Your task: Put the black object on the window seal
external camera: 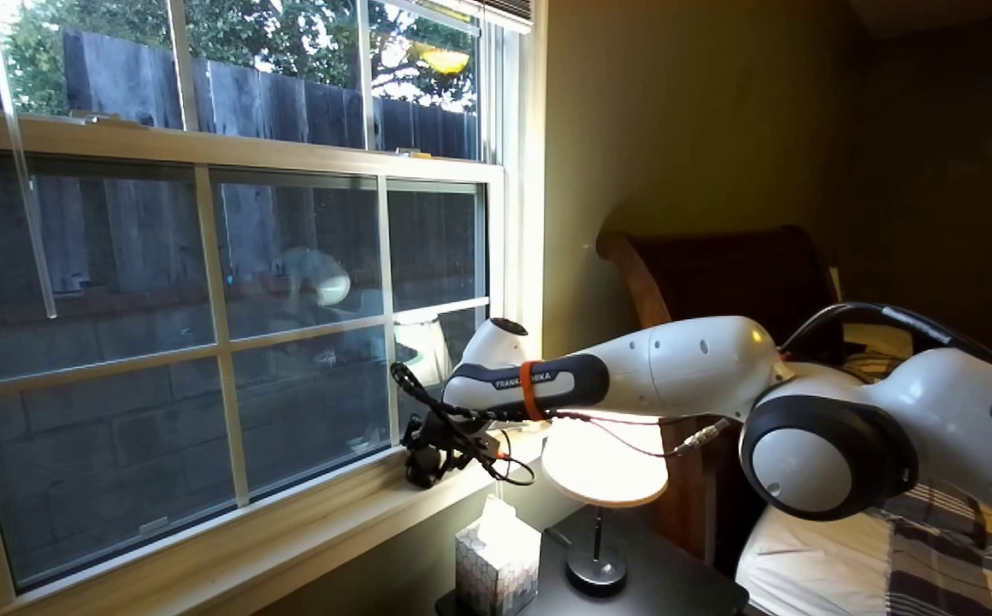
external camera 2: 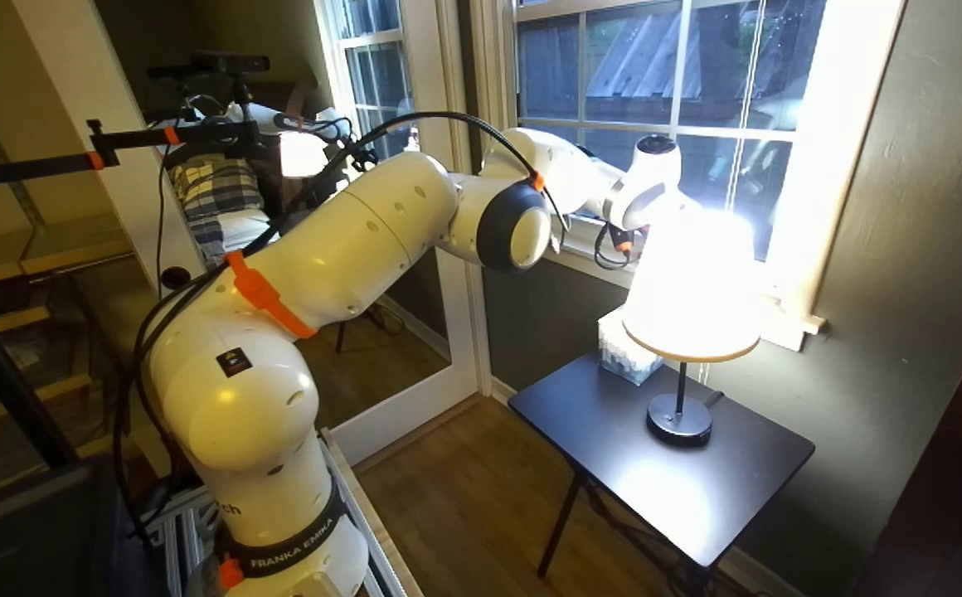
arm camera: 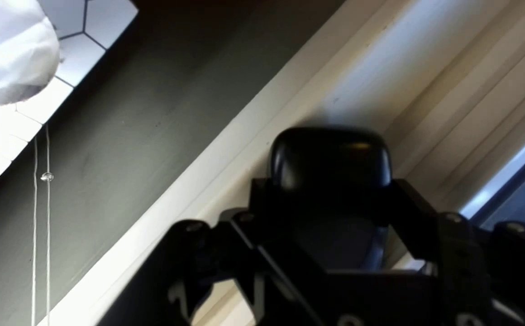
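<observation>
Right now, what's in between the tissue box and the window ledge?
In the wrist view, dark wall and two thin cords show between the tissue box and the window ledge.

In an exterior view, a dark panel [external camera: 580, 381] on the arm [external camera: 701, 359], near the frame's middle, is showing "FRANK" and "MIKA", an orange strap [external camera: 529, 395] covering the part between. In an exterior view, at lower left, a black band [external camera 2: 292, 545] is reading "FRANKA EMIKA"; above it, the arm is showing what looks like "ch".

Cream window seal [external camera: 316, 526], black object [arm camera: 330, 156], hexagon-patterned box [external camera: 496, 569]
</observation>
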Robot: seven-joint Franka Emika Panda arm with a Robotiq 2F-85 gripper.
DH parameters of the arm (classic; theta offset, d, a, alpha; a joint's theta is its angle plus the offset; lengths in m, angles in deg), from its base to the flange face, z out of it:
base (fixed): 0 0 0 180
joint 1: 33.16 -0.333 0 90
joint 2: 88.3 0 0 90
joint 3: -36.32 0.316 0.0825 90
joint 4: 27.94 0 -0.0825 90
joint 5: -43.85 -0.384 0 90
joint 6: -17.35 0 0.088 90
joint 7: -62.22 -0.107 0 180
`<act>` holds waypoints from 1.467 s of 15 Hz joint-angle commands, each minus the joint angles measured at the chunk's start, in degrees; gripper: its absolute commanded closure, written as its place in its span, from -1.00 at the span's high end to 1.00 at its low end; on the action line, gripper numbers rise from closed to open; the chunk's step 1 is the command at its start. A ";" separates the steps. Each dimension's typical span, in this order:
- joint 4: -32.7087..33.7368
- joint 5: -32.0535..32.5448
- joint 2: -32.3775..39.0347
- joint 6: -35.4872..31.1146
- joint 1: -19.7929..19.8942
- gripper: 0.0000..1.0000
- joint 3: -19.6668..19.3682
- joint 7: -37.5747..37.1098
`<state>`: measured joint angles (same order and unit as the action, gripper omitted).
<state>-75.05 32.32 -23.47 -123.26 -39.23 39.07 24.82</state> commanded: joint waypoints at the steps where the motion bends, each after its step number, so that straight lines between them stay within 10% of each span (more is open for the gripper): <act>1: 4.79 -0.40 3.36 -6.14 -0.80 -0.14 -1.08 -1.18; 3: 4.76 -0.25 3.34 -6.17 -0.87 0.87 -1.18 -1.18; 22: 3.95 7.88 3.12 -10.41 -5.75 1.00 -7.70 6.62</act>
<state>-74.37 37.31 -20.90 -131.98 -42.34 33.79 29.85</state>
